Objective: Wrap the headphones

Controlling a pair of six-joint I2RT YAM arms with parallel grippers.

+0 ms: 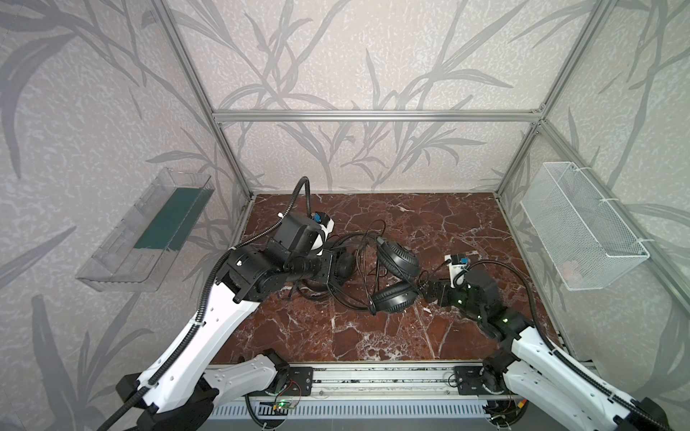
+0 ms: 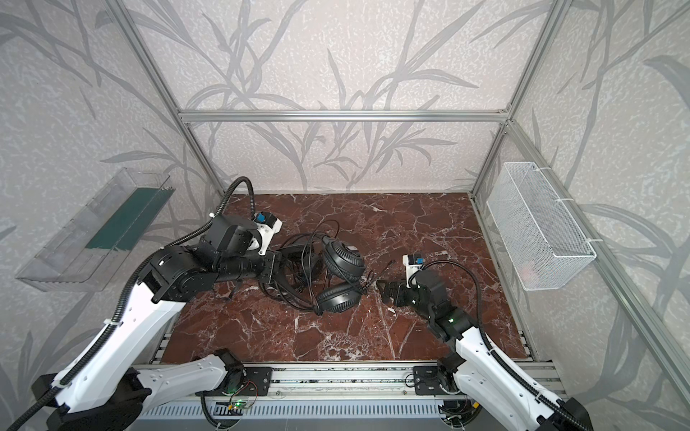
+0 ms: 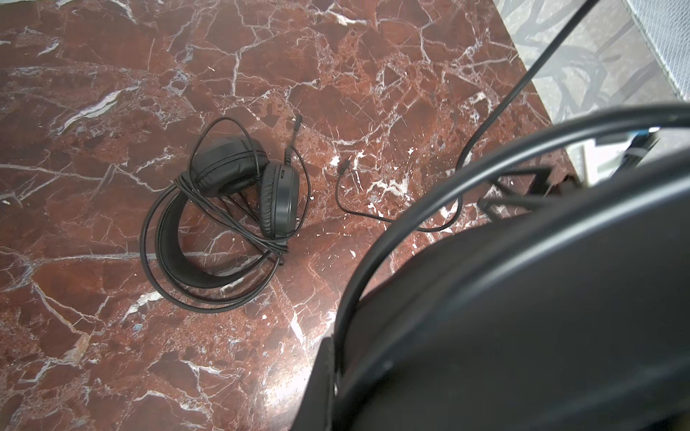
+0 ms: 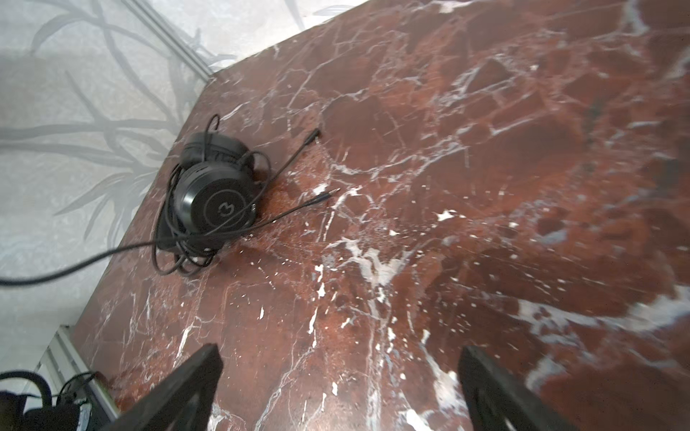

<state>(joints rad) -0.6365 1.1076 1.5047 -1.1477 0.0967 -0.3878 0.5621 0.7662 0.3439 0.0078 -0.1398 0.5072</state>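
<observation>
Right wrist view: the right pincer is spread wide above the worktop, with nothing between its fingers. In both top views the left pincer is pressed together on the headset and holds it clear of the worktop. The exact grip point is hidden, and in the left wrist view the headset's black band fills the foreground. Its two earcups hang over the middle of the worktop, near the right pincer. Its cable hangs in loose loops and trails down to the worktop, where the plug lies on bare surface. The second headset lies on the worktop left of the middle, about midway between the back and front edges. In the top views it is partly hidden below the left pincer. Its own cable is wound in several turns along its headband. A clear bin hangs on the left wall and a wire basket on the right wall.
</observation>
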